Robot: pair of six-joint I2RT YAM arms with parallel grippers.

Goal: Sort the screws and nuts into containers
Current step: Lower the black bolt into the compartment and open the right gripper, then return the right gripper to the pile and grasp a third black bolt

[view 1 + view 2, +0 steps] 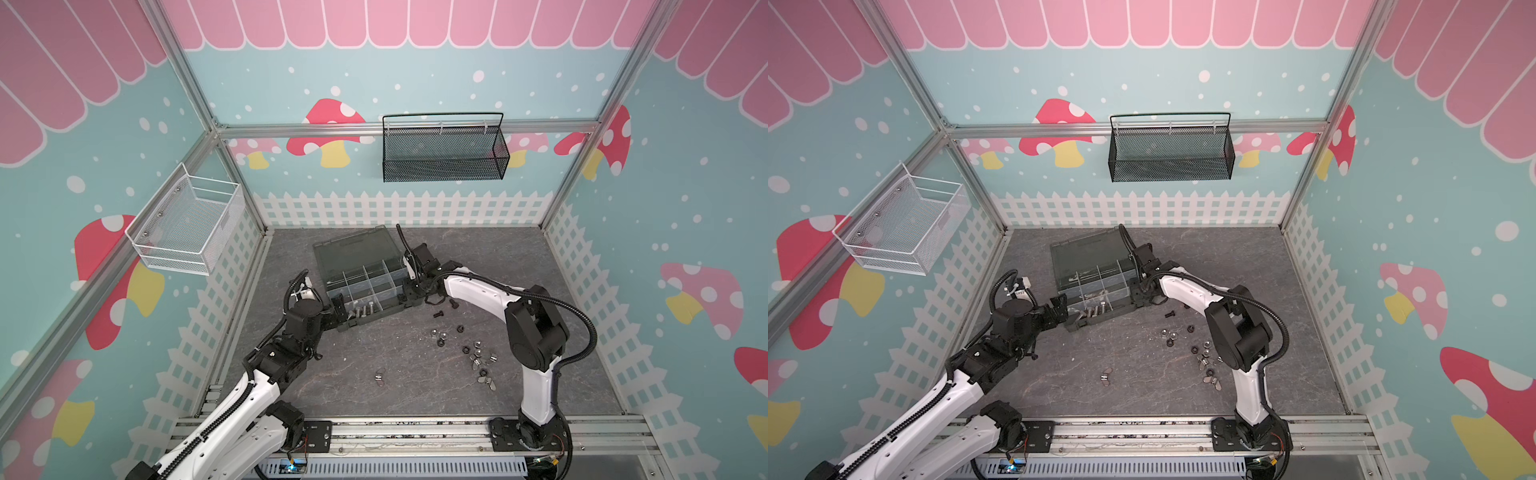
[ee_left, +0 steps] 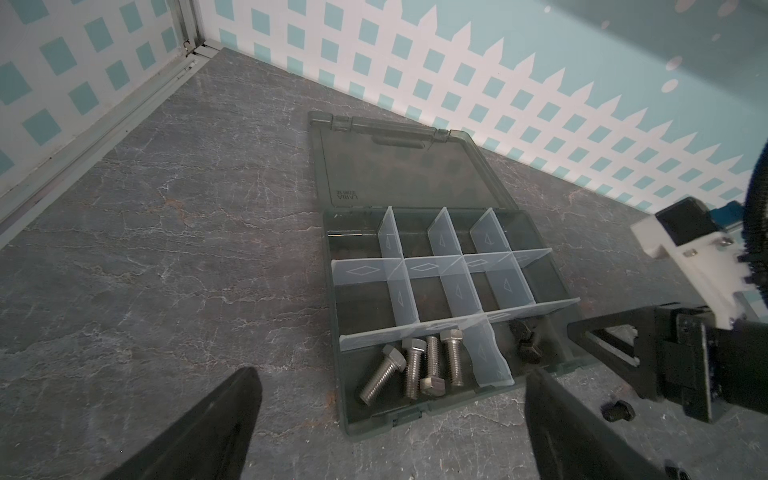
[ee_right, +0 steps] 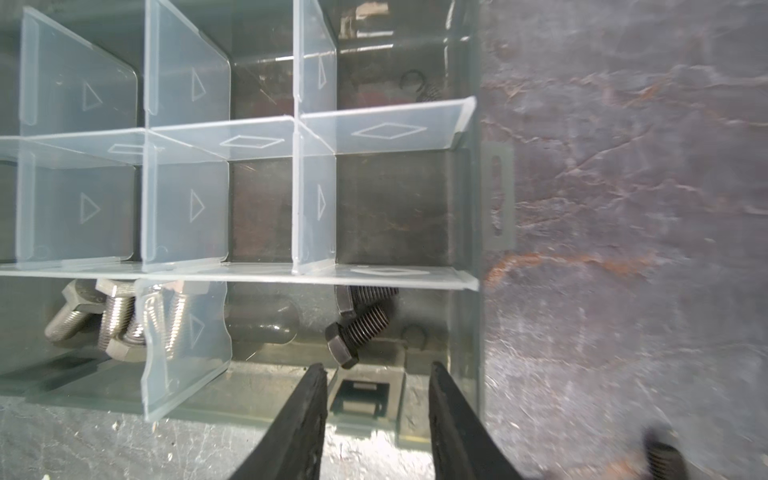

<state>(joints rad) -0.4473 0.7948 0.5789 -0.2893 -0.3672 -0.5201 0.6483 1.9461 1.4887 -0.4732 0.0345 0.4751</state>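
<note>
The smoky grey organizer box lies with its lid flat open in both top views; clear dividers split it into containers. Several silver screws lie in the front left compartment, and two black screws in the front right one. My right gripper hovers over that front right corner, open, with nothing between its fingers. My left gripper stands wide open at the box's front left corner. Two loose black screws and several nuts lie on the table to the right.
A lone silver wing nut lies on the slate table front of centre. A white wire basket hangs on the left wall and a black mesh basket on the back wall. One of the two loose black screws rests just beside the box.
</note>
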